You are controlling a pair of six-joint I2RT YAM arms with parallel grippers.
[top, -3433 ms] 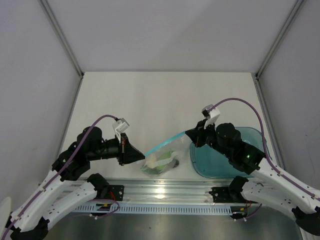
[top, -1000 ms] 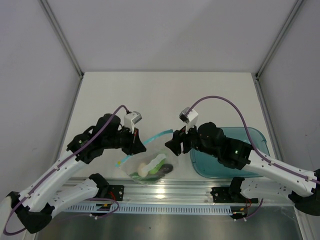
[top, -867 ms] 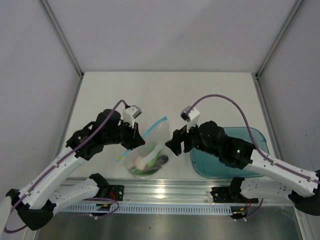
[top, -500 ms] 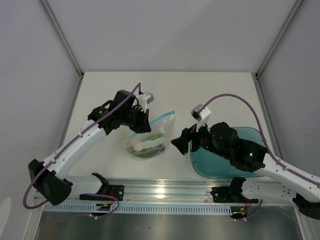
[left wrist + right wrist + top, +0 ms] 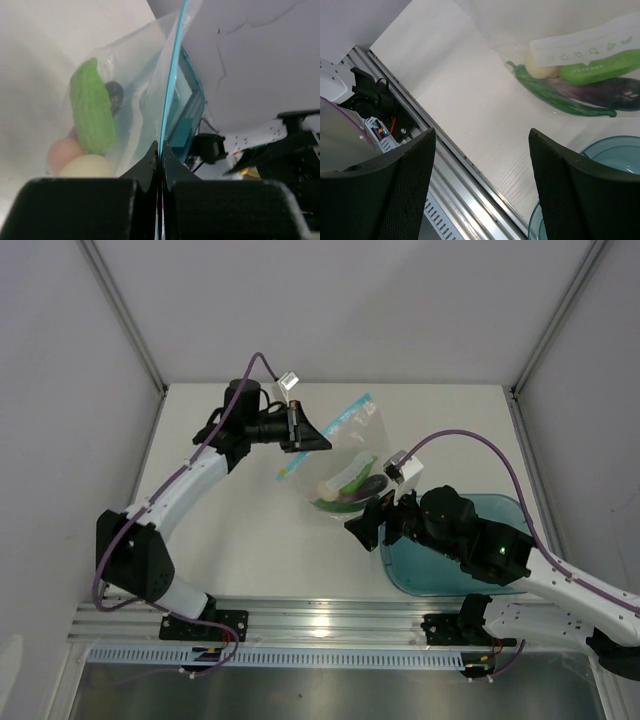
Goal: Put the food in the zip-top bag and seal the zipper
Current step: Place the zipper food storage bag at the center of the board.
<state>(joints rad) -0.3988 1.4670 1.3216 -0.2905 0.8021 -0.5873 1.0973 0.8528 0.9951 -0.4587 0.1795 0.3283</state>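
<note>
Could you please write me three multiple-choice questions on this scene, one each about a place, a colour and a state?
1. Where is the food? A loose on the table; B inside the zip-top bag; C out of view.
2. What colour is the zipper? A red; B light blue; C yellow.
3. How is the right gripper? A open and empty; B shut on the bag; C shut on the zipper.
Answers: 1 B, the food shows through the clear bag; 2 B, the left wrist view shows it pinched by the left gripper; 3 A, its fingers stand apart with nothing between.
</note>
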